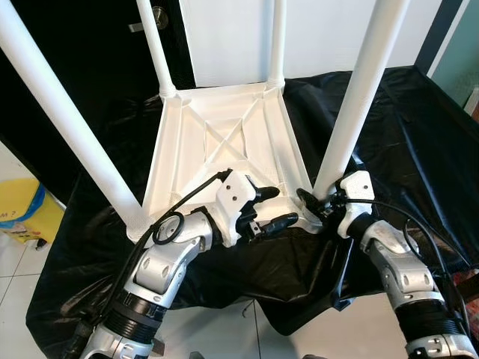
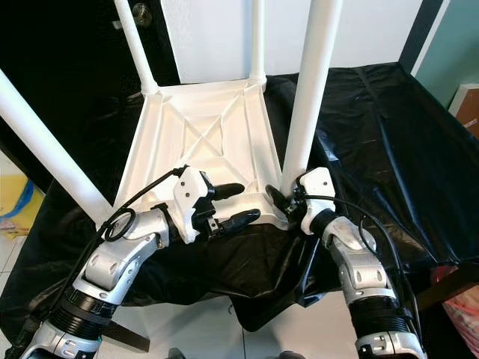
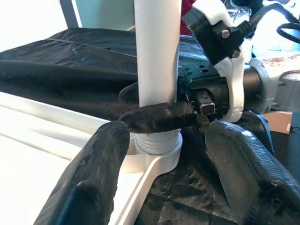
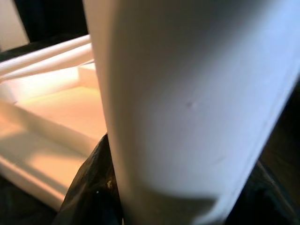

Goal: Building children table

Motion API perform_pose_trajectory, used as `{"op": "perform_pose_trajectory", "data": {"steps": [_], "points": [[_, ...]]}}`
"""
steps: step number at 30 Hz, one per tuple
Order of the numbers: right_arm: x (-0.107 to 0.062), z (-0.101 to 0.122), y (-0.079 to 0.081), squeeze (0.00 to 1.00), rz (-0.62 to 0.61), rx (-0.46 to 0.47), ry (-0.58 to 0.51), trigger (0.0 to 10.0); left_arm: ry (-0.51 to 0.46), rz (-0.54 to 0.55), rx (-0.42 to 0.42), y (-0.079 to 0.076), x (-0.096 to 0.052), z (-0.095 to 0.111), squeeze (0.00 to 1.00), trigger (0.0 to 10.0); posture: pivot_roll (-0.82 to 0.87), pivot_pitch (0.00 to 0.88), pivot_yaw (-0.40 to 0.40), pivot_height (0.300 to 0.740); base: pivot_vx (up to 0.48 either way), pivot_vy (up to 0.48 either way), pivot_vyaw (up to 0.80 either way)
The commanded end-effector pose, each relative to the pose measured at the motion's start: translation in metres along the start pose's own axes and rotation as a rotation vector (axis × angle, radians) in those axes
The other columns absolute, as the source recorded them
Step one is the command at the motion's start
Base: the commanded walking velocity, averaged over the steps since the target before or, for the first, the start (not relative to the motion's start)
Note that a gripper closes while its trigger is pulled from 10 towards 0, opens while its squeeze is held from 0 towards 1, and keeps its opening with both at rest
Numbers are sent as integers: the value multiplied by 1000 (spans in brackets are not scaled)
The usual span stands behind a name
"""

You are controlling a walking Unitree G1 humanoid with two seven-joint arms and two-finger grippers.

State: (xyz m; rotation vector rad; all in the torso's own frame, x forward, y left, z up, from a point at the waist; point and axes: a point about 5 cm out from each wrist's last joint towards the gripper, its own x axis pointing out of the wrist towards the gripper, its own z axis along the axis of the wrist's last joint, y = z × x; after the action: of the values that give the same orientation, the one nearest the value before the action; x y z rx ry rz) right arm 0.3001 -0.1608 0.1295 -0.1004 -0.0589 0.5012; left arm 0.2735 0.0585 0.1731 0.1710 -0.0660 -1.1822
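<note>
Four legs up on inverted table [image 1: 224,142]; right gripper [image 1: 308,200] seemingly clamps near leg [image 1: 359,97]; left gripper [image 1: 271,209] spread, empty

Bright, even daylight in the head views, sharp throughout; black sheet [image 1: 389,127] shows soft glare. Right wrist view blurred, warm-tinted, its leg [image 4: 187,103] out of focus.

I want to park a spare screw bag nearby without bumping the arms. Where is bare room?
Free: the black sheet to the robot's right of the upturned white table, past the near-right leg; also the ribbed underside between the two far legs. Crowded: the table's near edge, where the left gripper hovers open and the right gripper clamps the leg's base.
</note>
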Motion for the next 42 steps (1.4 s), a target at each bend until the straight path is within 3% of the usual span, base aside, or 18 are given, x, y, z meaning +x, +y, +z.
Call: {"op": "perform_pose_trajectory", "data": {"steps": [1, 6, 7, 12, 17, 19, 26, 42], "points": [[-3, -14, 12, 0, -23, 55, 54, 10000, 5, -6, -6, -1, -1, 0, 0, 10000, -134, 52, 61, 740, 0, 0, 0], [-4, -15, 20, 0, -79, 86, 46, 10000, 5, -6, -9, -2, -1, 0, 0, 10000, -135, 56, 57, 740, 0, 0, 0], [-5, -18, 26, 0, -178, 127, 47, 10000, 3, -5, -13, -3, -1, 0, 0, 10000, -135, 60, 55, 740, 0, 0, 0], [-5, -23, 25, 0, -321, 144, 69, 10000, -1, -5, -20, -4, -1, -1, 0, 10000, -133, 62, 47, 740, 0, 0, 0], [-9, -27, 29, 0, -557, 252, 71, 10000, -9, 10, -30, -4, -2, 0, 0, 10000, -123, 60, 35, 740, 0, 0, 0], [-9, -26, 32, 0, -585, 265, 67, 10000, -10, 11, -30, -4, -2, 0, 0, 10000, -123, 60, 35, 740, 0, 0, 0], [-8, -23, 40, 0, -573, 271, 59, 10000, -10, 10, -32, -4, -2, -1, 0, 10000, -127, 51, 33, 740, 0, 0, 0], [-7, -21, 41, 0, -590, 253, 55, 10000, -11, 4, -32, -5, -1, 0, 0, 10000, -129, 46, 33, 740, 0, 0, 0]]}}
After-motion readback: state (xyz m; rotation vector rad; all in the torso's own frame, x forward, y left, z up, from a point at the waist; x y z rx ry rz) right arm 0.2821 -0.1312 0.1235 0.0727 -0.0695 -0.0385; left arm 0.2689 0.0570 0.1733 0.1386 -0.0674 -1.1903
